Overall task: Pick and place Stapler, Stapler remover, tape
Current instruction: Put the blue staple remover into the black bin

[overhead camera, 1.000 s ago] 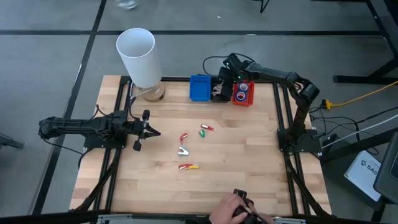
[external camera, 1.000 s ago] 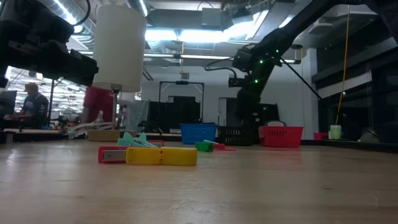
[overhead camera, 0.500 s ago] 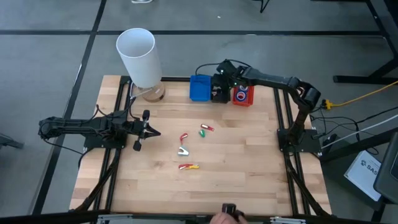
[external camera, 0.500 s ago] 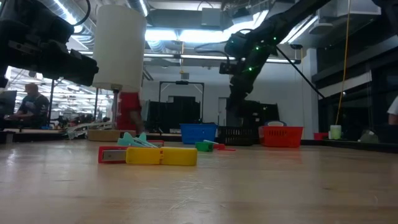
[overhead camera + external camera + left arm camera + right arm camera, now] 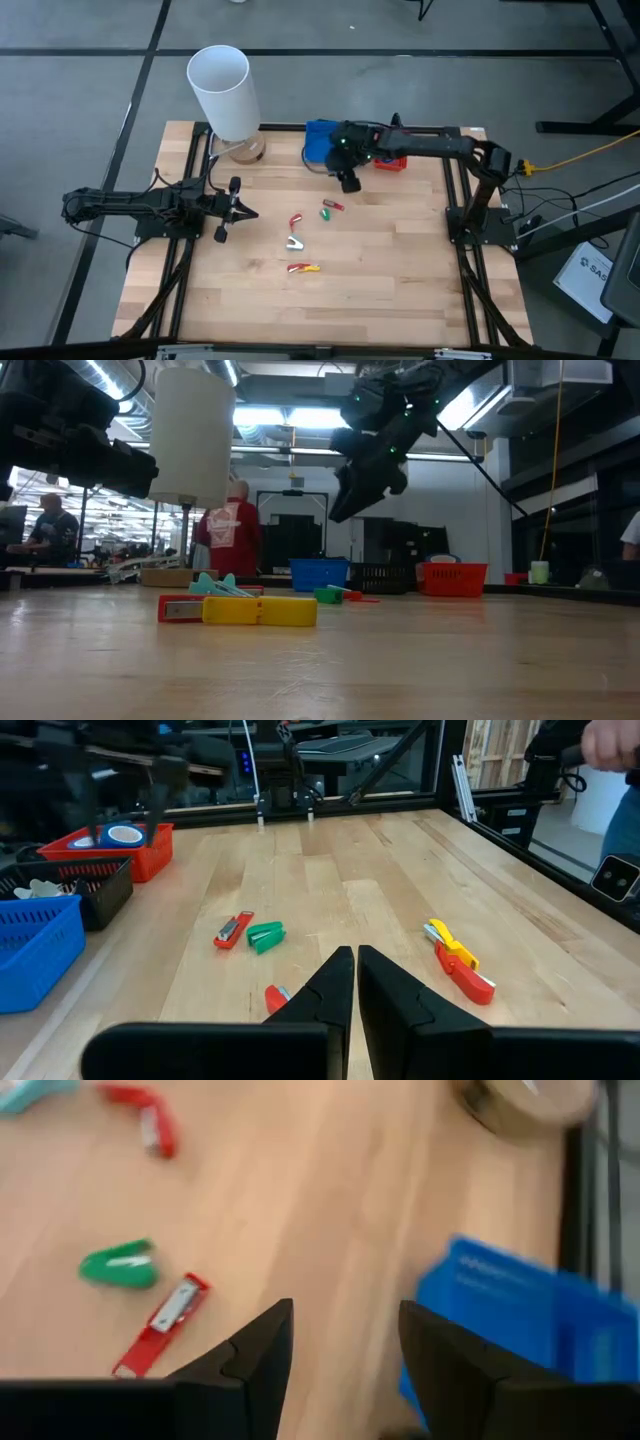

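Right gripper (image 5: pixel 348 183) above the surface (image 5: pixel 390 270), upper centre of frame, jaws parted, empty. Red stapler (image 5: pixel 333 206) lies just below: likely light, rigid, smooth; grip across its narrow sides. Left gripper (image 5: pixel 243 211) closed, idle.

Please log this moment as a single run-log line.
right hand: open, empty, above table by blue basket | left hand: shut, waiting at left | green stapler, red stapler: on table
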